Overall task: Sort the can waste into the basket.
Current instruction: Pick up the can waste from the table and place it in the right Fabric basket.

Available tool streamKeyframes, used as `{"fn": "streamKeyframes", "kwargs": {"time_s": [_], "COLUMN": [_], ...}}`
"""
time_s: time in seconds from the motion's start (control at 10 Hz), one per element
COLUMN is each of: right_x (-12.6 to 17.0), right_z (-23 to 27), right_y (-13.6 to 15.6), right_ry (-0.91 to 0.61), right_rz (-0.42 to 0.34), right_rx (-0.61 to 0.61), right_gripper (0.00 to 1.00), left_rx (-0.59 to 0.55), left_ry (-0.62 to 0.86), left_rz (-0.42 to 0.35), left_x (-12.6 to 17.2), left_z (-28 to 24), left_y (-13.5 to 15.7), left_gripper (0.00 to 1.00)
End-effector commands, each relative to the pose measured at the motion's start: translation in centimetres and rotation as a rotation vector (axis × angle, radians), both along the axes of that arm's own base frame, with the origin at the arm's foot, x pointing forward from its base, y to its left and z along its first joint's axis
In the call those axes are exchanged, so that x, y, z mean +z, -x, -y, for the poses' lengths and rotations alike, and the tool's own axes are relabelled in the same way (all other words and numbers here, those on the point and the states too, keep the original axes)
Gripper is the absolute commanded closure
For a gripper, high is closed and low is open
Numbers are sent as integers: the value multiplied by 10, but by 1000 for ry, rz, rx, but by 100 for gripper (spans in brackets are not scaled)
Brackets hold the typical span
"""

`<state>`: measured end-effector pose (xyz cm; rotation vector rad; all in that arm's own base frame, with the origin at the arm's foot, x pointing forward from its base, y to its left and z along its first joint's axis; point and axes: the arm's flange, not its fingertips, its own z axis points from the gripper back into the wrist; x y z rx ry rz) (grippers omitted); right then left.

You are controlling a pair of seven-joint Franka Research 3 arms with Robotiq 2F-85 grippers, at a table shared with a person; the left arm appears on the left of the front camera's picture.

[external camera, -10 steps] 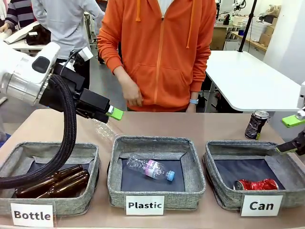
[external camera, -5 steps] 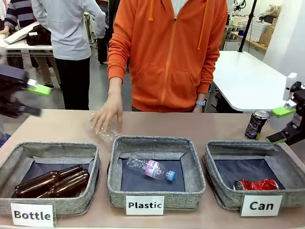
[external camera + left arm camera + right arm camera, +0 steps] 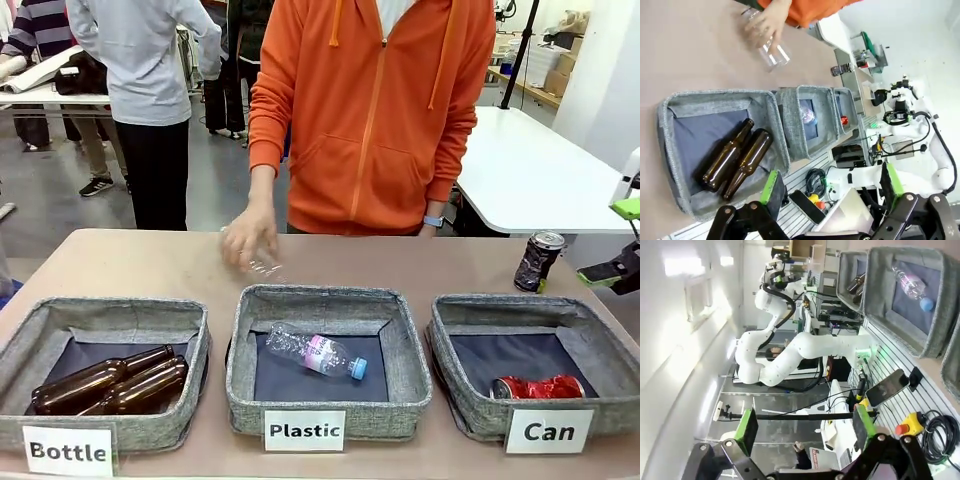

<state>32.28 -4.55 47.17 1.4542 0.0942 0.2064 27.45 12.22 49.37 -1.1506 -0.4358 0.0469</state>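
A dark can (image 3: pixel 538 260) with a silver top stands upright on the table just behind the basket labelled "Can" (image 3: pixel 455 312). A crushed red can (image 3: pixel 538 387) lies in that basket's front; it is a small red spot (image 3: pixel 844 120) in the left wrist view. My right gripper (image 3: pixel 618 240) hangs open at the right edge, a little right of the dark can and apart from it. Its green-padded fingers (image 3: pixel 746 426) stand wide with nothing between them. My left gripper (image 3: pixel 830 185) is open and holds nothing, out of the front view to the left.
The "Bottle" basket (image 3: pixel 30 330) holds two brown glass bottles (image 3: pixel 110 380). The "Plastic" basket (image 3: pixel 240 330) holds a clear bottle (image 3: pixel 315 353). A person's hand (image 3: pixel 248 232) holds another clear plastic bottle (image 3: pixel 266 266) above the table behind the middle basket.
My left arm has drawn back out of the front view to the left. My right gripper has risen a little. The person's hand took the clear bottle off the table and carried it right.
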Motion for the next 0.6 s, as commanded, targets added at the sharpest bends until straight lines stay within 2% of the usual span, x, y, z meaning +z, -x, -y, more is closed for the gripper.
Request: {"fn": "streamKeyframes", "kwargs": {"time_s": [0.0,0.5], "right_x": [6,6], "right_z": [-7,-7], "right_y": [0,0], "right_ry": [24,24], "right_rz": [20,20], "right_rx": [6,6], "right_gripper": [0,0], "left_rx": [-29,-29], "left_ry": [-28,-28], "left_rz": [11,11], "left_x": [13,13], "left_z": [21,21], "left_y": [-5,-5], "left_gripper": [0,0]}}
